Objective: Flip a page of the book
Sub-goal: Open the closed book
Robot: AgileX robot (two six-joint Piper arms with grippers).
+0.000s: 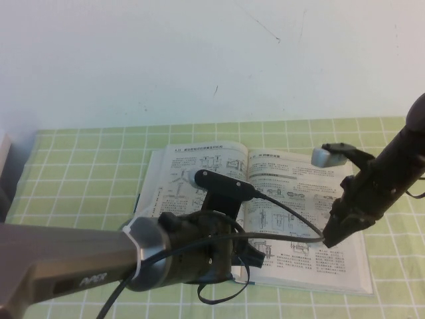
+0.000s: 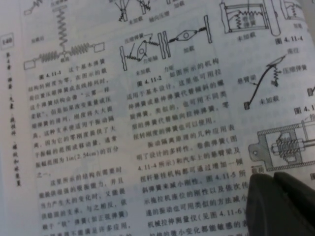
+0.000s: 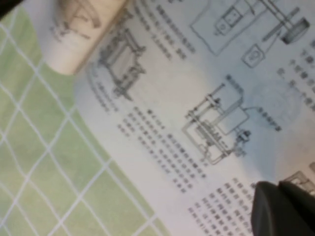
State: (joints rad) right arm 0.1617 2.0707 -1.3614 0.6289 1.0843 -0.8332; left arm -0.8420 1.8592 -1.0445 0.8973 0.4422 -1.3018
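The book [image 1: 265, 219] lies open and flat on the desk [image 1: 80, 166], which is covered with a green checked cloth, roughly in the middle of the high view. Both visible leaves are printed all over with line drawings and small text. The facing page bulges at the spine in the right wrist view, but by the look of it no turn is under way: the page [image 1: 309, 219] on the robot's right side lies level with the stack under it.

The right tool [image 1: 330, 240] is down at the lower part of that right-hand page, near the outer edge. Its tips are pressed together and seem to rest on or just above the paper; the right wrist view shows the dark tip [image 3: 283, 209] against printed text, with no paper caught between the fingers as far as I can tell. My guess is that it is set to drag or push the leaf up, and that carrying over and laying down are left to do.

The left tool [image 1: 255, 254] hangs low over the left-hand leaf, near the spine. Only 1 dark corner [image 2: 280, 204] of it shows in its own wrist view, so I cannot tell whether it is spread or closed.

No containers are in view.
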